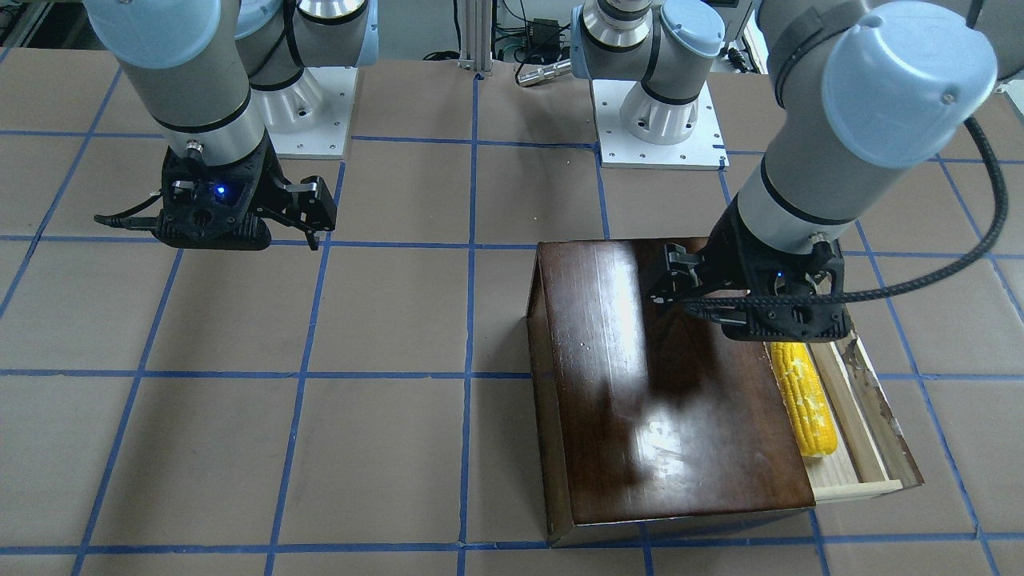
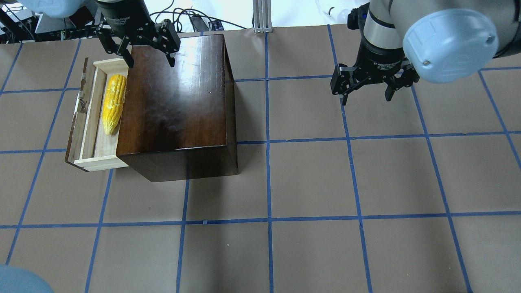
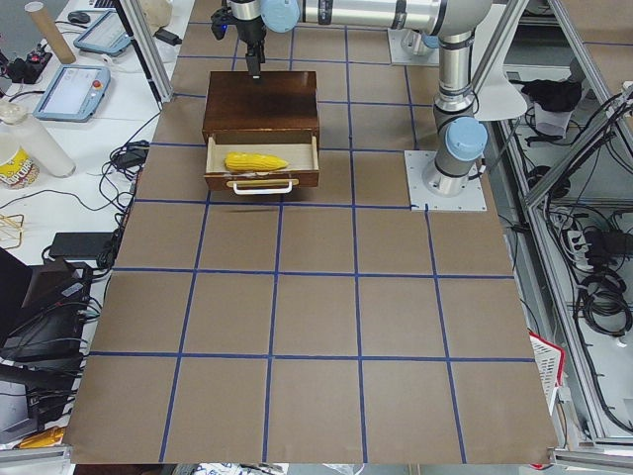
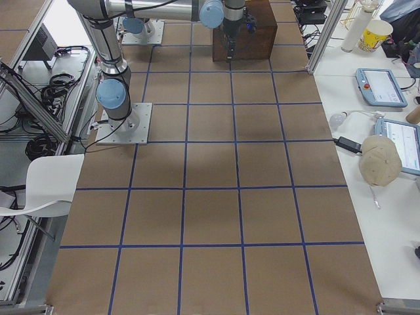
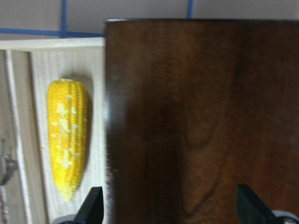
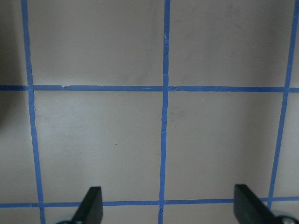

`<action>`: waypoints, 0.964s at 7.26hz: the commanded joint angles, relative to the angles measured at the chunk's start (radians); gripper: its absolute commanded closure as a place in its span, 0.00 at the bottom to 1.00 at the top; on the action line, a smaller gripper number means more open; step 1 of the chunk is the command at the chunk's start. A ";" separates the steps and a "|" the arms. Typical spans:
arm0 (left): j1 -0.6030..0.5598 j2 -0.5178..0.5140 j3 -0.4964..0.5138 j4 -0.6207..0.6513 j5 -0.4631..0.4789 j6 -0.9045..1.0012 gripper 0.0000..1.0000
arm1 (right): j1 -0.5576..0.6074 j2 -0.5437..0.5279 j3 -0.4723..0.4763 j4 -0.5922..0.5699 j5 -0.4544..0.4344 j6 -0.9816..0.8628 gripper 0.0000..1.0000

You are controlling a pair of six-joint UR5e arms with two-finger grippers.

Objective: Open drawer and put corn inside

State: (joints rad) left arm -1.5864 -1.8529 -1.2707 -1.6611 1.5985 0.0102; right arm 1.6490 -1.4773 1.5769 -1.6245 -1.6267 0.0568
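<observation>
The drawer (image 2: 94, 118) is pulled out of the dark brown box (image 2: 175, 93) toward the table's left end. Its chipped front panel (image 2: 78, 116) faces outward. The yellow corn (image 2: 113, 103) lies flat in the pale-wood tray, tip toward me, and also shows in the left wrist view (image 5: 67, 144) and the front view (image 1: 804, 400). My left gripper (image 2: 151, 64) is open and empty, hovering above the box's far top edge, beside the drawer. My right gripper (image 2: 366, 98) is open and empty above bare table, far to the right.
Brown paper with a blue tape grid (image 2: 268, 140) covers the table. The two arm bases (image 1: 664, 120) (image 1: 308, 112) stand at the robot's edge. An aluminium post (image 2: 262, 16) rises at the far edge. Side benches hold tablets (image 4: 379, 85) and cups.
</observation>
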 commanded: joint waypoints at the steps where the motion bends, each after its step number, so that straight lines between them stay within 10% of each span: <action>1: 0.000 0.078 -0.106 0.006 0.009 0.011 0.00 | 0.000 0.000 0.000 0.000 -0.002 0.000 0.00; 7: 0.022 0.124 -0.161 0.007 -0.037 0.013 0.00 | 0.000 0.000 0.000 -0.002 -0.002 0.000 0.00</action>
State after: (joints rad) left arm -1.5740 -1.7300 -1.4293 -1.6543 1.5920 0.0232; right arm 1.6490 -1.4779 1.5769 -1.6253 -1.6304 0.0568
